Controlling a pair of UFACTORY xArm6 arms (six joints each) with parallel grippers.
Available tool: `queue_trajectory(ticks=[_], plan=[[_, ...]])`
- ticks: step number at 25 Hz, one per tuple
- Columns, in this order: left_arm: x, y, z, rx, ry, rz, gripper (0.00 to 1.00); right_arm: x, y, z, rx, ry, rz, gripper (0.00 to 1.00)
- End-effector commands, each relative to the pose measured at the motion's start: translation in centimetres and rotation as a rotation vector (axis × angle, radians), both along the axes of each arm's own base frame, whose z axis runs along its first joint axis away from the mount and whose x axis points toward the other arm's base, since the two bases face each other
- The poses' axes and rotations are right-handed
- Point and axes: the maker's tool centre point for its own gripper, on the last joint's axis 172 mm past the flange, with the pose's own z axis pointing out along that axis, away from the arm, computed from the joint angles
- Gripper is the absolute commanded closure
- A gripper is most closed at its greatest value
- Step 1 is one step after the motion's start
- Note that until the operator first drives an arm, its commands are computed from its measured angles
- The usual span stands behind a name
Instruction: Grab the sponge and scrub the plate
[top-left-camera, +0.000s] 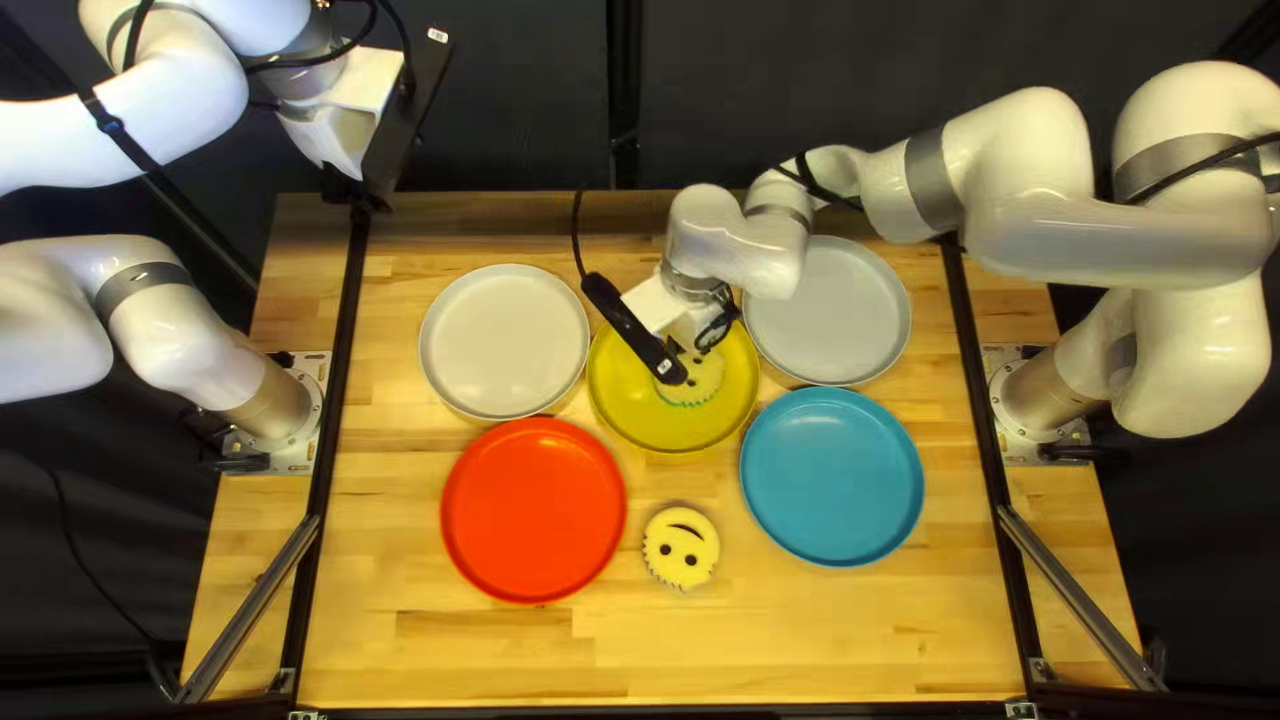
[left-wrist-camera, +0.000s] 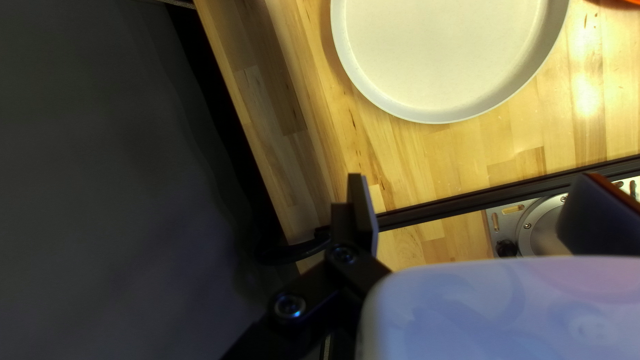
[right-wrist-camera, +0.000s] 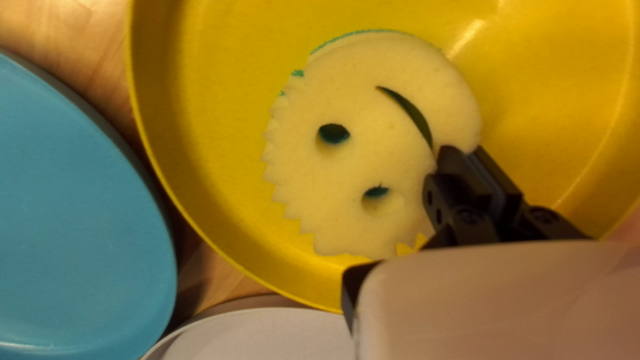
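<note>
A pale yellow smiley sponge (right-wrist-camera: 360, 165) with a green underside lies flat inside the yellow plate (right-wrist-camera: 210, 150) in the middle of the table. My right gripper (right-wrist-camera: 457, 155) is shut on the sponge's edge beside the smile slit. From above, the right gripper (top-left-camera: 685, 365) reaches down onto the sponge (top-left-camera: 700, 385) in the yellow plate (top-left-camera: 640, 420). My left gripper (left-wrist-camera: 475, 210) hangs open and empty high over the table's far left corner, and the top left view shows the left gripper (top-left-camera: 350, 180) raised there.
A second smiley sponge (top-left-camera: 681, 546) lies on the wood between the orange plate (top-left-camera: 533, 508) and the blue plate (top-left-camera: 832, 475). A white plate (top-left-camera: 505, 340) and a grey plate (top-left-camera: 840, 320) flank the yellow one. Black frame rails run along both sides.
</note>
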Motion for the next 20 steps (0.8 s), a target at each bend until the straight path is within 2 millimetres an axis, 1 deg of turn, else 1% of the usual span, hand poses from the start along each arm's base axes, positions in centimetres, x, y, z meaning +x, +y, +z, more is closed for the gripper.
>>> queue_trajectory(ticks=[1,3,6,12,15,18,20], plan=[[0.0,0.0,0.0,0.0,0.0,0.0,0.0,-0.9,-0.9,0.3,0.005,-0.006,0.023,1.0],[0.0,0.0,0.0,0.0,0.0,0.0,0.0,-0.7,-1.2,0.4,0.006,-0.007,0.026,1.0],[0.0,0.0,0.0,0.0,0.0,0.0,0.0,0.7,-1.0,0.2,0.004,-0.005,0.031,1.0],[0.0,0.0,0.0,0.0,0.0,0.0,0.0,5.5,0.6,0.2,-0.012,-0.008,0.049,1.0],[0.0,0.0,0.0,0.0,0.0,0.0,0.0,6.9,1.5,0.2,-0.021,-0.013,0.052,1.0],[0.0,0.0,0.0,0.0,0.0,0.0,0.0,7.5,2.6,0.1,-0.034,-0.016,0.047,1.0],[0.0,0.0,0.0,0.0,0.0,0.0,0.0,7.1,3.2,-0.3,-0.042,-0.006,0.039,1.0]])
